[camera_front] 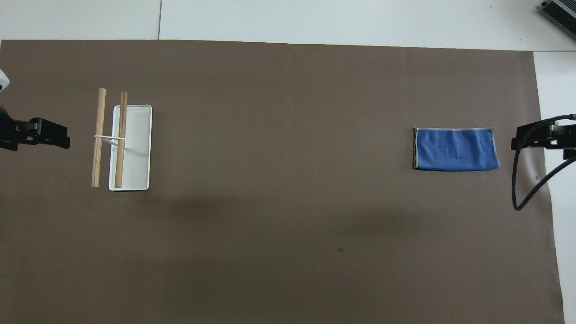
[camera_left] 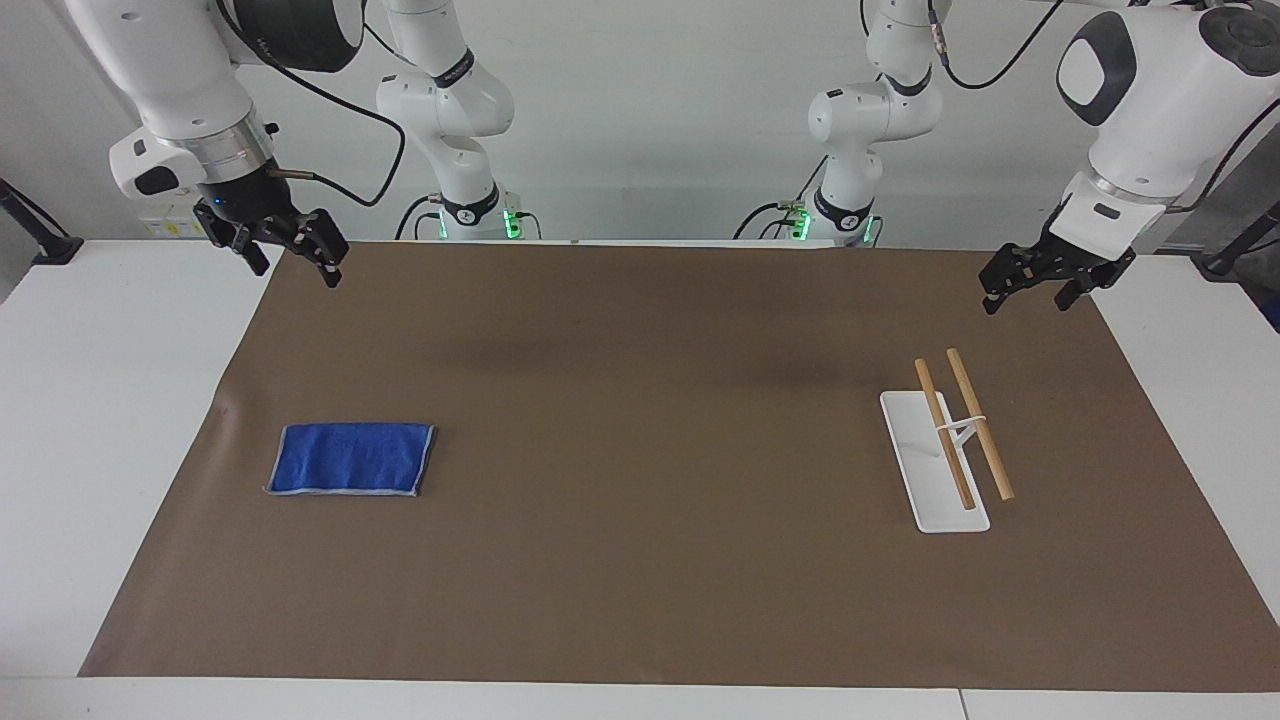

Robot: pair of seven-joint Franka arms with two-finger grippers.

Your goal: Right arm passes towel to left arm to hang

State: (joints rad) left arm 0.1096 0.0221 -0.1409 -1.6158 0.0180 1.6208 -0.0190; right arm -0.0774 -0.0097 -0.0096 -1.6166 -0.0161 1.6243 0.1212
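Blue folded towel (camera_left: pixel 351 459) flat on brown mat (camera_left: pixel 640 500), right gripper (camera_left: pixel 292 262) at its 12 o'clock, spread wide, left gripper (camera_left: pixel 1028 288) likewise over rack (camera_left: pixel 945 450).

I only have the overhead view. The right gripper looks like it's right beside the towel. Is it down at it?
Observer: No. The facing view shows the right gripper up in the air over the mat's edge, well above the towel.
Operator: Is it open?
Observer: Yes, its fingers are spread and hold nothing.
Operator: And the left gripper?
Observer: The left gripper is raised too, open, over the mat by the rack; that arm waits.
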